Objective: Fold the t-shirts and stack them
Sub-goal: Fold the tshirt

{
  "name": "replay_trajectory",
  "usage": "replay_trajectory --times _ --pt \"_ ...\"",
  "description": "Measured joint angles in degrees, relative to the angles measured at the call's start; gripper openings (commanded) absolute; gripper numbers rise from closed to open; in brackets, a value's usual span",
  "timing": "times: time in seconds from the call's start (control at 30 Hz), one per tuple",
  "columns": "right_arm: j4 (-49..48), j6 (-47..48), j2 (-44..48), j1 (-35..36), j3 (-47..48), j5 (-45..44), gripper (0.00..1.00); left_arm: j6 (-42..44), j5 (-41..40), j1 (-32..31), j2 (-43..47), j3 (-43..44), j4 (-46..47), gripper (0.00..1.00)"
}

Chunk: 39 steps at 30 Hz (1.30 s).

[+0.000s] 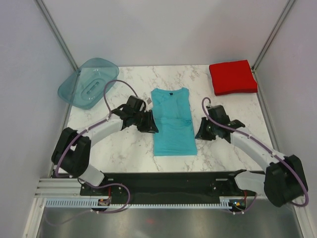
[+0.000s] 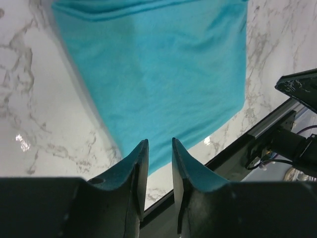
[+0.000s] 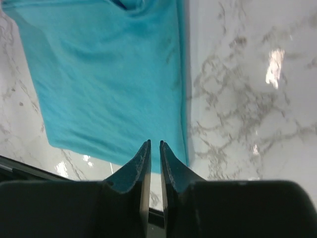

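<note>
From where I stand, the turquoise t-shirt (image 1: 172, 124) lies flat in the middle of the marble table (image 1: 124, 148), with its collar toward the far side and its folded lower end toward the arms. Its sleeves and sides look tucked in, so it reads as one long narrow panel. My guess is that the lengthwise folds are done and a first crosswise fold is already made. The red t-shirt (image 1: 233, 77) sits as a neat folded square in the far right corner, well apart, probably waiting to be stacked with the other. A translucent teal tray (image 1: 101, 67) rests at the far left corner, clear of the work.

The left tool (image 1: 148, 124) hangs just beside the shirt's left edge, about halfway along it. The right tool (image 1: 203, 131) mirrors it at the right edge. The matched placing makes sense, since soft cloth handled on one side only would fold crooked.

The left wrist camera shows its jaws partly apart with nothing between them and cloth below. On the right, the jaws show only a thin slit, also empty, above the cloth near its right edge.

The next move likely means pinching both shoulder corners together. The risk I see is catching only the top layer.
</note>
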<state>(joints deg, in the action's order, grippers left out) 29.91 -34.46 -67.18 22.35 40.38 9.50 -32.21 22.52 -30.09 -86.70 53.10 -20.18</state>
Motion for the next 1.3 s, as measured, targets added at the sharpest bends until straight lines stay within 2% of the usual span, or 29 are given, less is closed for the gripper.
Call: replay_trajectory --times 0.27,0.47,0.73,0.93,1.13,1.23,1.3 --pt "-5.81 6.16 -25.53 -0.09 16.17 -0.22 0.15 0.02 0.04 0.5 -14.8 13.22 0.57 0.32" --pt "-6.78 8.22 -35.17 -1.33 23.58 0.26 0.14 0.07 0.0 1.84 -21.99 17.55 0.52 0.31" --pt "-8.61 8.98 -40.74 -4.66 27.17 0.5 0.13 0.55 -2.14 4.26 -25.83 19.04 0.28 0.31" --pt "-10.43 9.01 -41.2 -5.27 27.26 0.63 0.12 0.61 -3.02 4.35 -27.08 20.52 0.48 0.31" --pt "-11.13 8.98 -40.74 -5.33 26.84 0.26 0.13 1.73 -1.95 4.37 -27.06 20.98 0.33 0.38" --pt "-10.27 9.14 -40.37 -5.55 27.32 0.7 0.24 2.99 0.55 4.83 -26.29 21.73 -0.55 0.41" --pt "-8.02 9.07 -39.8 -5.79 28.48 0.74 0.36 3.61 1.57 5.35 -24.7 22.03 -1.64 0.41"
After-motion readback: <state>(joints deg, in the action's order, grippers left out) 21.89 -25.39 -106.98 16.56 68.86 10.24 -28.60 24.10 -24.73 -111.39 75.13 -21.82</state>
